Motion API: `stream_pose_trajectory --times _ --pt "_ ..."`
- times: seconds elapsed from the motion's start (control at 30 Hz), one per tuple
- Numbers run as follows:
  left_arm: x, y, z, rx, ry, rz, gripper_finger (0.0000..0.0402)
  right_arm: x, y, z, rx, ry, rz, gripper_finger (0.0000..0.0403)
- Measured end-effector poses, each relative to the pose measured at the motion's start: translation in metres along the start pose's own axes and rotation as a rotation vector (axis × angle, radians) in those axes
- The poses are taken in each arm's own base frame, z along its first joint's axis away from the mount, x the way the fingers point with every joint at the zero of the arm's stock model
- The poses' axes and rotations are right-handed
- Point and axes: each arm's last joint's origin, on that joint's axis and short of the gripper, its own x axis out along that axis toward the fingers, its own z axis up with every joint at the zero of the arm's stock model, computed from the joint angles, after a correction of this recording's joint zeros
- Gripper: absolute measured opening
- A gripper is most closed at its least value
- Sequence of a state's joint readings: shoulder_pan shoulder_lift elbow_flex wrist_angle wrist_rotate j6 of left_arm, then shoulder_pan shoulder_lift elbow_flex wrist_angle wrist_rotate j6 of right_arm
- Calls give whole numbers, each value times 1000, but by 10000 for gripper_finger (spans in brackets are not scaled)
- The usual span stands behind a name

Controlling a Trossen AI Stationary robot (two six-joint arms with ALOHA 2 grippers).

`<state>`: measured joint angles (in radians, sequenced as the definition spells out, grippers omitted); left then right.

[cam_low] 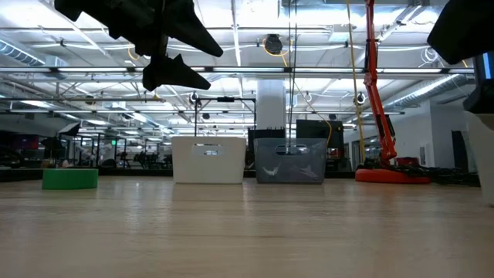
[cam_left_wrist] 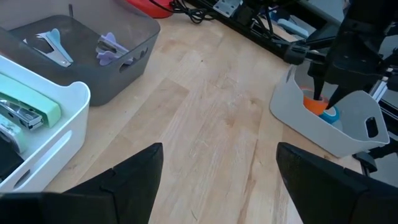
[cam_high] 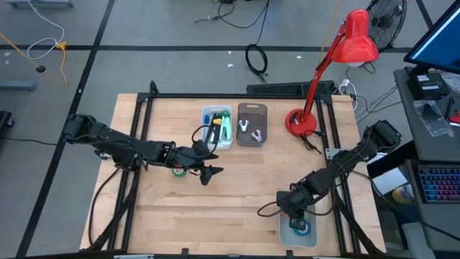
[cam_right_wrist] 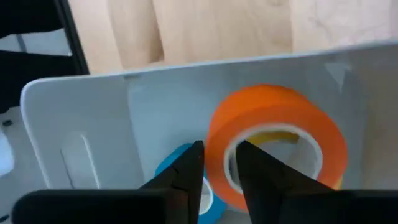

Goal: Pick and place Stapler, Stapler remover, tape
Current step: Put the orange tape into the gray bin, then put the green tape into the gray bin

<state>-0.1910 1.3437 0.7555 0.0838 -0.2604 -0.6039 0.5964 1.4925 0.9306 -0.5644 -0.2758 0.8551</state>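
The pale bin (cam_high: 297, 234) at the near edge of the table (cam_high: 237, 194) is taken as the landmark here. Right inside it, the right gripper (cam_right_wrist: 217, 168) is seen pinched narrow around the wall of the orange tape roll (cam_right_wrist: 273, 134), one finger in the core and one outside. A blue roll (cam_right_wrist: 186, 180) is tucked just beside the orange one, still inside the bin, and a bit of yellow can be made out behind the orange.

Well away from the bin, toward the table's middle, the left gripper (cam_high: 208, 171) is held up off the wood with its fingers spread wide and nothing in them. The green roll (cam_low: 70, 178) is left flat on the table just beside it.

Farthest from the bin, a white bin (cam_high: 217, 126) with a green stapler (cam_left_wrist: 31, 106) and a grey bin (cam_high: 252, 124) with staple removers (cam_left_wrist: 53, 50) are parked side by side.
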Motion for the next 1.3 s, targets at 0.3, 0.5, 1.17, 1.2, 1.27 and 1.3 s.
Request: stream_pose_trajectory --times 0.3,0.5,1.17,1.2,1.27,1.3 --pt "0 0 0 10 0 -1 319 -3 2 -1 16 83 89 124" --pt "0 -1 2 16 -16 -14 319 -26 3 -5 40 3 112 112" --pt "-6 -4 -23 -48 317 -135 324 -120 -2 -68 -30 -675 -41 19" --pt "-6 -2 -26 -64 348 -108 324 -124 -4 -72 -34 -697 -52 13" --pt "-8 2 -30 -86 390 -59 324 -131 -9 -78 -44 -740 -71 4" --pt "-8 3 -31 -97 404 -44 324 -135 -11 -82 -52 -758 -79 2"
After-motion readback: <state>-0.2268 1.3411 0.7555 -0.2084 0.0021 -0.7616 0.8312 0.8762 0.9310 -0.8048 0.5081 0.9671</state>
